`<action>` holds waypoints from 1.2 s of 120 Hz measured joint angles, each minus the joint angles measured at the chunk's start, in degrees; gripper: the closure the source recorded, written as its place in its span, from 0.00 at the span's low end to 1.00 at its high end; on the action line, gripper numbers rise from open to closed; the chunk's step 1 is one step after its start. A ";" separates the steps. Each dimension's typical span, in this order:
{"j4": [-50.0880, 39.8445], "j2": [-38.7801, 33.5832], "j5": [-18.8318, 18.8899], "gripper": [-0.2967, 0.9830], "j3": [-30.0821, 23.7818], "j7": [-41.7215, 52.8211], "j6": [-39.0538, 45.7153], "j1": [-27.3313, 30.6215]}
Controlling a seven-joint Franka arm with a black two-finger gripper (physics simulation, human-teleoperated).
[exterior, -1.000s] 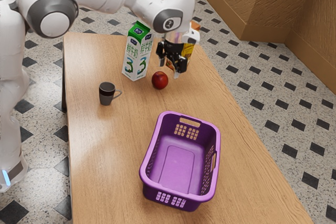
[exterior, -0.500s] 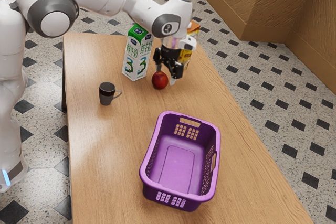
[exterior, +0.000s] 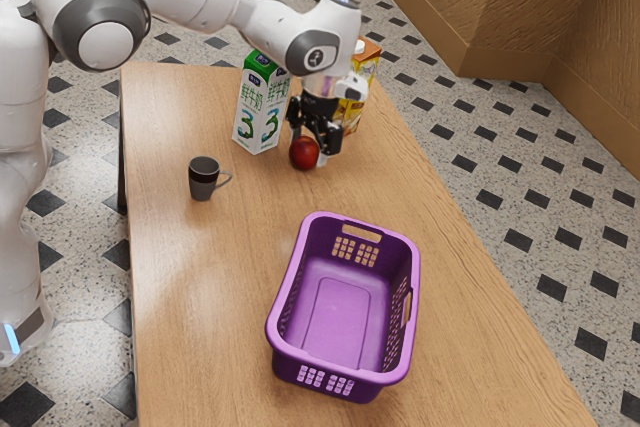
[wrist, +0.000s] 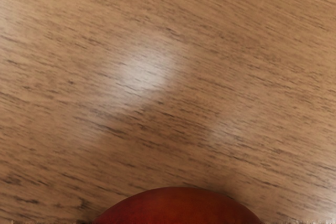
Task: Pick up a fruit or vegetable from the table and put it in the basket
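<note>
Red apple (exterior: pixel 304 154) sits on wooden table (exterior: pixel 220 277), toward end with far edge in exterior view. Black gripper (exterior: pixel 309 148) reaches down over it, fingers parted, one on either side of fruit, not closed on it. Green-and-white milk carton (exterior: pixel 257 112) stands upright just beside, nearer far edge; orange-and-yellow carton (exterior: pixel 356 97) rises behind gripper, near far corner at exterior view's right. Dark mug (exterior: pixel 203 180) stands toward table's left edge in exterior view. Purple basket (exterior: pixel 276 319) rests well apart from far edge.
</note>
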 joint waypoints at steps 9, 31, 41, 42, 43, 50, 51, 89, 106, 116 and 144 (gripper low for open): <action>-0.48 -0.03 -0.05 0.23 -0.01 0.11 -0.02 0.00; -0.66 -0.08 -0.13 0.23 -0.01 0.31 -0.04 -0.09; -0.82 -0.13 -0.16 0.23 -0.01 0.38 -0.05 -0.15; -0.83 -0.15 -0.16 0.23 -0.01 0.38 -0.05 -0.15; -0.83 -0.17 -0.17 0.23 -0.01 0.39 -0.05 -0.16; -0.87 -0.33 -0.18 0.23 -0.01 0.44 -0.14 -0.16; -0.87 -0.34 -0.18 0.23 -0.01 0.45 -0.15 -0.15; -0.56 -0.44 -1.25 0.23 -0.01 0.64 -0.35 -0.60; -0.65 -0.44 -1.55 0.23 -0.01 0.71 -0.38 -0.60; -0.73 -0.44 -1.62 0.23 -0.01 0.76 -0.39 -0.34; -1.41 -0.61 -1.68 0.23 -0.01 0.84 -1.37 -0.10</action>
